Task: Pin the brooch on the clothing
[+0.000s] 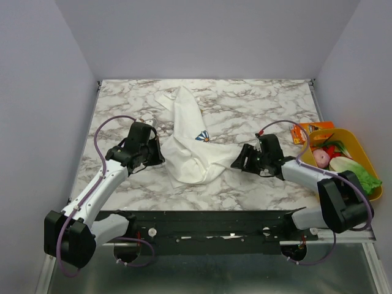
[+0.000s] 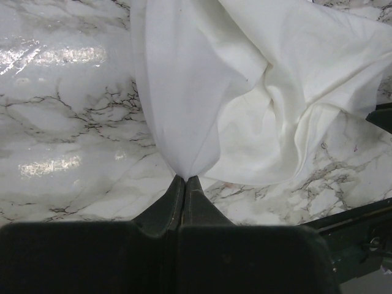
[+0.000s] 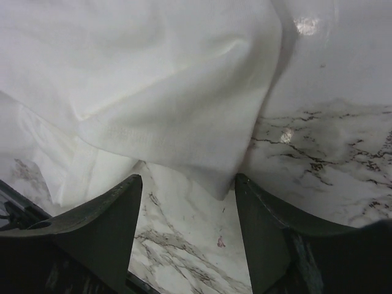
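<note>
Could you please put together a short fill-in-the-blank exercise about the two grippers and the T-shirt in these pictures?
1. The left gripper is ___ on a fold of the white T-shirt.
2. The right gripper is ___, with a corner of the T-shirt's hem lying between its fingers.
3. In the top view, the yellow tray stands on the robot's ___ side.

Missing words: shut; open; right.

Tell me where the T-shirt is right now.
Top view: the T-shirt lies bunched at the middle of the table, between the left end effector, shut on its fabric, and the open right end effector.
</note>
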`<act>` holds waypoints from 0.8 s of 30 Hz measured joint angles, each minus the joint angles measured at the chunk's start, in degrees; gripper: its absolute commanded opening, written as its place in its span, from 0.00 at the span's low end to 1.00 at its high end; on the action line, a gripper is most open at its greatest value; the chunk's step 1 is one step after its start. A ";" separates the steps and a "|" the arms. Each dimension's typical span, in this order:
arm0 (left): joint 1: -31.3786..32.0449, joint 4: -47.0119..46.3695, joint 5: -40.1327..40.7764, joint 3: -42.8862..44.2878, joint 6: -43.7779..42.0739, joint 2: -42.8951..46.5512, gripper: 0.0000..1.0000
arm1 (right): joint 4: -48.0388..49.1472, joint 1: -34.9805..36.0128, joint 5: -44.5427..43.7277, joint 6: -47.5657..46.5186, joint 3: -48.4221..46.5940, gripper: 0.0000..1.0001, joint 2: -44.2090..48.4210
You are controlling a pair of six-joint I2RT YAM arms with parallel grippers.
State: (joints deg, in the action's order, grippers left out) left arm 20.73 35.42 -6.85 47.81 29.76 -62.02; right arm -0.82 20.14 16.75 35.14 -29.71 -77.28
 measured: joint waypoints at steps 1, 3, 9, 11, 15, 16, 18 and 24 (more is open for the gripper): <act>0.00 0.00 0.00 0.00 0.00 0.00 0.00 | 0.44 0.00 -0.31 0.28 -0.59 0.65 -1.03; 0.00 0.00 0.00 0.02 0.00 0.04 0.00 | 1.16 0.00 -0.94 0.90 -1.86 0.39 -2.97; -0.02 0.31 0.00 0.42 -0.15 0.74 0.00 | 2.51 -0.13 -3.93 2.49 -3.34 0.00 -7.41; 0.00 0.68 0.02 1.18 -0.39 1.11 0.00 | 2.40 -0.17 -4.48 2.51 -3.39 0.00 -7.19; -0.04 0.92 0.24 3.96 -1.07 1.86 0.00 | -0.61 -0.13 -6.60 1.62 -3.13 0.00 -1.01; -0.04 0.98 0.26 5.07 -1.25 1.95 0.00 | -1.62 -0.13 -7.15 1.16 -3.10 0.00 2.40; -0.07 1.25 0.50 8.92 -1.68 1.97 0.00 | -2.89 -0.13 -8.28 -0.11 -3.65 0.00 11.23; -0.26 0.83 0.92 23.80 -3.30 1.92 0.00 | -4.96 -0.13 -11.43 -5.46 -14.51 0.01 32.81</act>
State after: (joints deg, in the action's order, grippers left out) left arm 20.47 36.25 -5.93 71.61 26.46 -60.10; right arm -5.78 20.01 5.32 29.67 -44.23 -44.47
